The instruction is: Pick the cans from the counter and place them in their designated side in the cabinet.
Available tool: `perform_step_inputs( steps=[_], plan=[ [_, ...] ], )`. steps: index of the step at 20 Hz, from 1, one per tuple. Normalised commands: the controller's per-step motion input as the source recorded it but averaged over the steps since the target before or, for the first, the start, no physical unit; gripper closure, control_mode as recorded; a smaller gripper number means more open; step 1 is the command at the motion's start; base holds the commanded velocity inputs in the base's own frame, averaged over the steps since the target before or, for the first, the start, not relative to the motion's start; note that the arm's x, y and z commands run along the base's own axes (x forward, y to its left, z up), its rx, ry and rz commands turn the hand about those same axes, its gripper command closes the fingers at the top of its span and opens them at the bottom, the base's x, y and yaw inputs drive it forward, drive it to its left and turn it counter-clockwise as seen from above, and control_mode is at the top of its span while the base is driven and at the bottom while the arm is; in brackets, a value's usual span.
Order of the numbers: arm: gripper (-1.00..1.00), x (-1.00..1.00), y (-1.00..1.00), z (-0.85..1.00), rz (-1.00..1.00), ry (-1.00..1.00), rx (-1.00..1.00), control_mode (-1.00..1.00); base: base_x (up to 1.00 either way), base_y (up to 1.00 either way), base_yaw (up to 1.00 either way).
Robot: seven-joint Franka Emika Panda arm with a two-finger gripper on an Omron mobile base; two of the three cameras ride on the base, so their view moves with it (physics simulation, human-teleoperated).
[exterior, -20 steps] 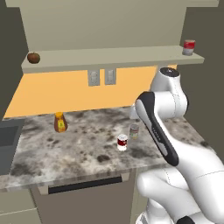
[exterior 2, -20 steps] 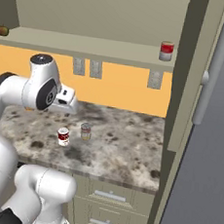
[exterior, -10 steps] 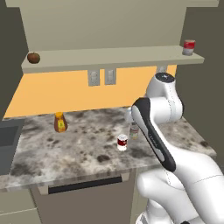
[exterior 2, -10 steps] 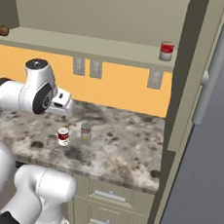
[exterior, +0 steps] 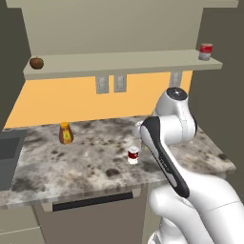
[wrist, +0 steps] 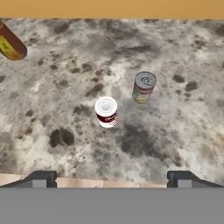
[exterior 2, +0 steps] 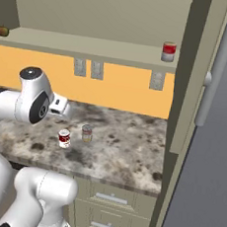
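1. In the hand view the gripper [wrist: 112, 178] hangs above the counter [wrist: 175, 131] with its two dark fingertips [wrist: 41, 178] spread wide apart at the bottom edge and nothing between them; the jaws are open and empty.
2. Nearest the gripper stands the dark red over white can [wrist: 106, 112], upright on the stone, roughly at 12 o'clock from the midpoint of the fingertips and clear of both.
3. Just beyond it, at about 2 o'clock from the red can, the silver-grey can [wrist: 143, 87] with a green-and-orange label stands upright. The two cans are near each other but apart.
4. From the right base view the red can [exterior 2: 64, 138] sits at about 8 o'clock of the silver-grey can [exterior 2: 86, 133], both on the speckled counter [exterior 2: 126, 151] below the arm's hand.
5. Farther off, at about 10 o'clock in the hand view, an orange bottle [wrist: 10, 43] stands near the orange back wall.
6. Higher and farther, the cabinet's shelf board [exterior: 119, 62] runs above the counter. A brighter red-and-grey can [exterior: 206, 51] stands at its right-hand end, and a small round brown fruit [exterior: 36, 62] at its left end.
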Motion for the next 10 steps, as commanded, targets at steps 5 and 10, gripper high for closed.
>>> perform_step_inputs(
  steps=[5,10],
  plan=[
    [-1.00,0.01,0.00,-0.11,0.00,-0.01,0.00,-1.00,0.00,0.00,0.00],
    [-1.00,0.00,0.00,-0.14,0.00,-0.01,0.00,-1.00,0.00,0.00,0.00]
  ],
)
